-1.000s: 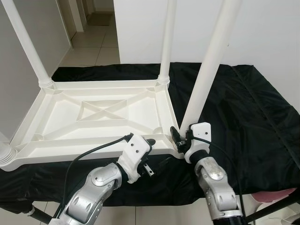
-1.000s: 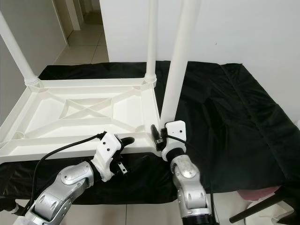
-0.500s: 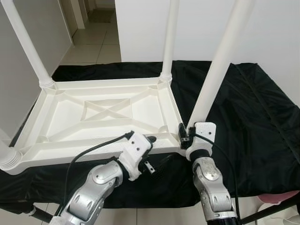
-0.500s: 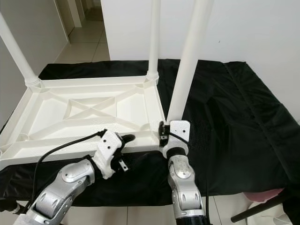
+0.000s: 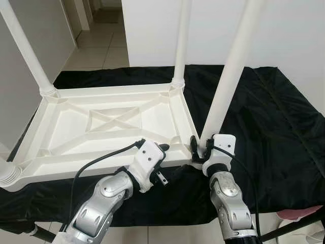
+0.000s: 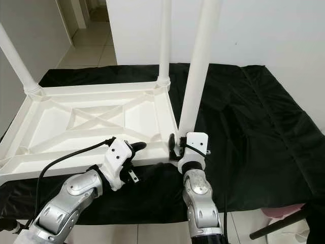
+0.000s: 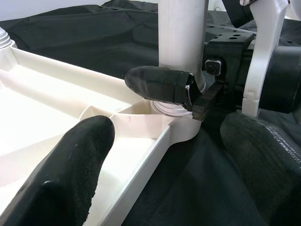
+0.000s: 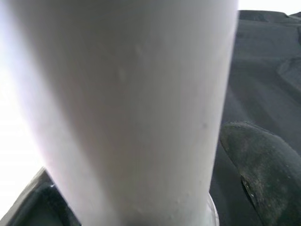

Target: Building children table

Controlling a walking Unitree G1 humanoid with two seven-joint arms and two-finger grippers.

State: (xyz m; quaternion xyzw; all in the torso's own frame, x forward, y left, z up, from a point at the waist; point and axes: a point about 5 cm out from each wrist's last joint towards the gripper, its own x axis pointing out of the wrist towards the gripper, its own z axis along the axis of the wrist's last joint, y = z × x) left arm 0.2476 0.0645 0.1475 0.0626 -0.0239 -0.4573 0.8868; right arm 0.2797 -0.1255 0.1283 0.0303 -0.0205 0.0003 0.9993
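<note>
At the lower centre of the head view, the left pincer (image 5: 163, 163) straddles the near rim of the upturned white children's table (image 5: 109, 124), fingers spread and unclenched, 1 finger inside the rim and 1 outside. Just right of it, the right pincer (image 6: 177, 147) is open around the base of the near right leg (image 5: 228, 71), which stands in the tabletop's corner socket. The tabletop lies underside-up on a black cloth (image 5: 264, 127) covering the desk. Beyond, at the upper part of the frame, 2 more legs rise from the far corners before a white wall (image 6: 264, 30).
</note>
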